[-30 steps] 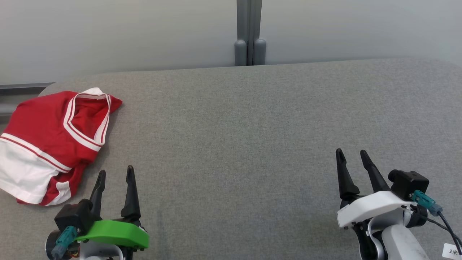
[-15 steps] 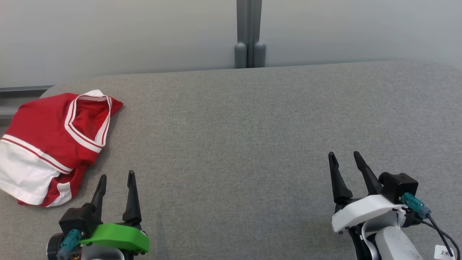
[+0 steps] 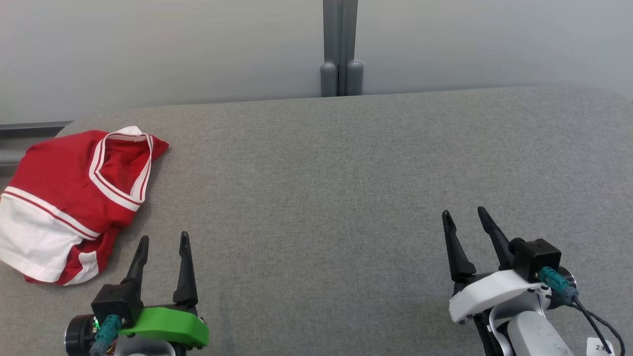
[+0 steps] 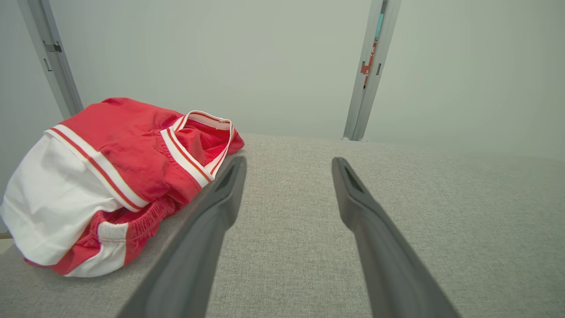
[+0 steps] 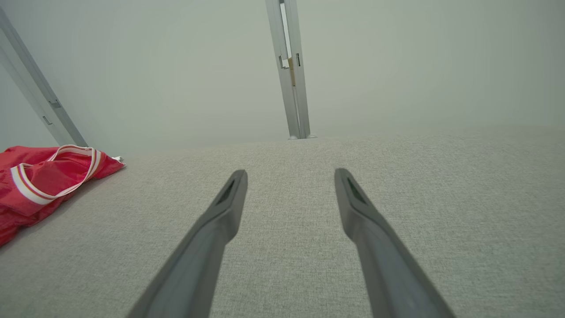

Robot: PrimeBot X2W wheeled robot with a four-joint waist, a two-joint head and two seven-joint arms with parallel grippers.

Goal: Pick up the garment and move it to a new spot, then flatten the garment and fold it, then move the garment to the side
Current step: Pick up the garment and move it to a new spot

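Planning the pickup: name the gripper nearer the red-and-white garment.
The green-mounted left gripper: it stands beside the red-and-white garment; the white-mounted right gripper is far off.

Surface: you have a grey fabric-covered table (image 3: 326, 168), its far corners rounded.
On it: your red-and-white garment (image 3: 59, 190) lies bundled at the left edge.

This is looking like a bare robot test lab: pale partition panels (image 3: 173, 49) are standing right behind a grey fabric-covered table (image 3: 321, 198), joined by a grey metal post (image 3: 339, 44).
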